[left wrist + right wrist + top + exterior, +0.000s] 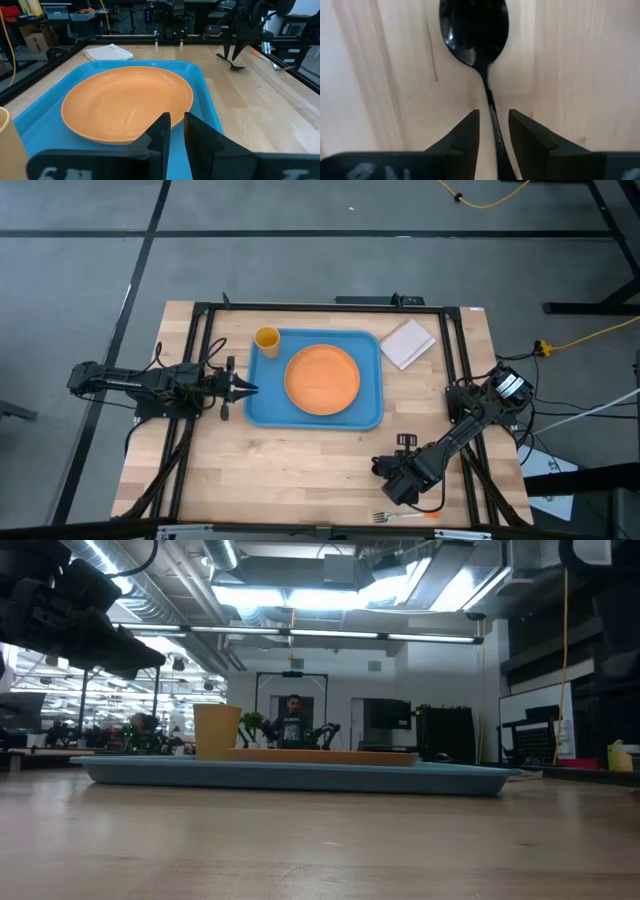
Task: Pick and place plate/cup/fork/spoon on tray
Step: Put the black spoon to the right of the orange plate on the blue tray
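Observation:
The light-blue tray point(262, 405) lies mid-table. The orange plate point(322, 378) rests flat in it, and the yellow-orange cup point(267, 340) stands in its far-left corner. My left gripper point(246, 388) hovers slightly open and empty at the tray's left rim, facing the plate point(127, 102). My right gripper point(392, 475) points down near the table's front right. Its fingers stand narrowly open on either side of the handle of the dark spoon point(475, 30), which lies on the table point(233, 63). The orange-handled fork point(402, 516) lies by the front edge.
A white square pad point(408, 343) lies at the back right, beside the tray. Dark frame rails point(200, 360) run along the table's left, right and far sides. Bare wood point(300, 470) lies between the tray and the front edge.

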